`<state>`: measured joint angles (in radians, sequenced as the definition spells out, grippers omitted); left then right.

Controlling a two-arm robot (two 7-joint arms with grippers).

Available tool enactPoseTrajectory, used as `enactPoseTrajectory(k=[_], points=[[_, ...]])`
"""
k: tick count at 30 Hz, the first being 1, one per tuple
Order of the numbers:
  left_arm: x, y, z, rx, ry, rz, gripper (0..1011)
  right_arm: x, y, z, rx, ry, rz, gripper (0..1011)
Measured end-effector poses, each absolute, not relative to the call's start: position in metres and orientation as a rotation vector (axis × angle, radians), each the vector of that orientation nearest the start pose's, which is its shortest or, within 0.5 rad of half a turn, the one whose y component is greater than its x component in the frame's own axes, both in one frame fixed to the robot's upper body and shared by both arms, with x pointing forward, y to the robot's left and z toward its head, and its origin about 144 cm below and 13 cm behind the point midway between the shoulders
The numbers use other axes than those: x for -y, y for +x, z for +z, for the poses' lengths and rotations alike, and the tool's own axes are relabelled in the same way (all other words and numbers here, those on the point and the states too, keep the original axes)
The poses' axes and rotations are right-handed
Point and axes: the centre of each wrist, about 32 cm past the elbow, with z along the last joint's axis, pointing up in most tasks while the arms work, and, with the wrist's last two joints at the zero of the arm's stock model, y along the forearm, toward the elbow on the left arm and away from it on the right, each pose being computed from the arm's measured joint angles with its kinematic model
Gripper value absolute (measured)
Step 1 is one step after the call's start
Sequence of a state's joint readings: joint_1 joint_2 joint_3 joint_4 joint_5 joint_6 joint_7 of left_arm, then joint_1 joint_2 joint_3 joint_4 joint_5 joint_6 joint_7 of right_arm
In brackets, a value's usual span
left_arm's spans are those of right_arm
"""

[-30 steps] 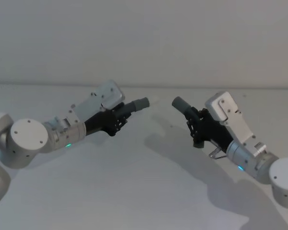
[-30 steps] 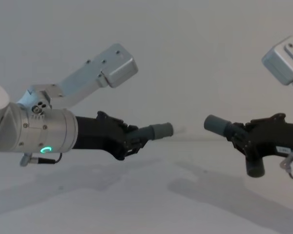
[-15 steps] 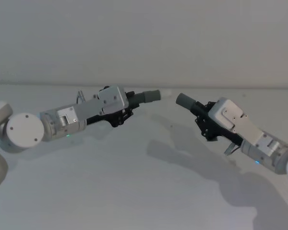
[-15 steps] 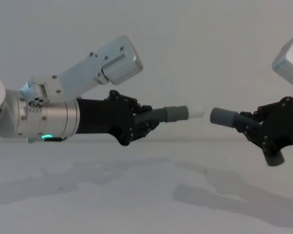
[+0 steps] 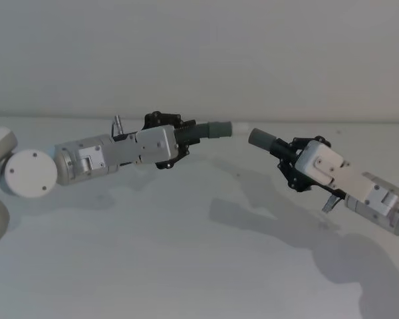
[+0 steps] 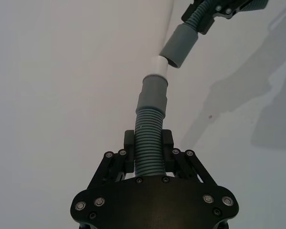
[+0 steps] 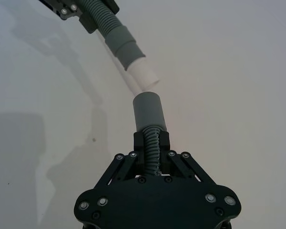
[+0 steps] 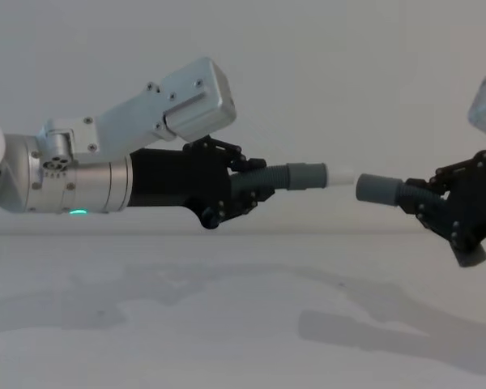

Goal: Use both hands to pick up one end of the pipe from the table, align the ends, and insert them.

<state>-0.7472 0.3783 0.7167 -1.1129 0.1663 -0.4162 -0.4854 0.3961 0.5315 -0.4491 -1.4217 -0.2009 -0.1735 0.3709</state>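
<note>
Both pipe pieces are held in the air above the white table (image 5: 153, 259). My left gripper (image 5: 179, 136) is shut on the ribbed middle of one pipe piece (image 5: 211, 129), whose white tip (image 8: 341, 176) points right. My right gripper (image 5: 289, 159) is shut on the other pipe piece (image 5: 263, 139), with its grey cuff (image 8: 377, 189) pointing left. The two ends face each other almost in line, with a small gap between them. In the left wrist view the white tip (image 6: 158, 64) sits just at the mouth of the far cuff (image 6: 179, 45). In the right wrist view the cuff (image 7: 148, 110) lies just short of the tip (image 7: 143, 74).
The arms' shadows fall on the bare table surface below. A plain pale wall (image 5: 199, 53) stands behind the table's far edge.
Both grippers have risen and moved to the right with their pipe pieces. The gap between the white tip and the grey cuff has shrunk to almost nothing.
</note>
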Motion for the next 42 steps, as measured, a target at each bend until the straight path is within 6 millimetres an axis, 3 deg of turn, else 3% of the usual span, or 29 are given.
enactPoseTrajectory(k=[18,42], points=[[-0.211,0.62,1.245,0.931,0.368,0.417,312,0.298,0.549,1.219,0.702,-0.391,-0.778,156],[-0.211,0.622,1.246,0.945,0.366,0.406,313,0.319,0.553,1.223,0.718,-0.49,-0.725,156]])
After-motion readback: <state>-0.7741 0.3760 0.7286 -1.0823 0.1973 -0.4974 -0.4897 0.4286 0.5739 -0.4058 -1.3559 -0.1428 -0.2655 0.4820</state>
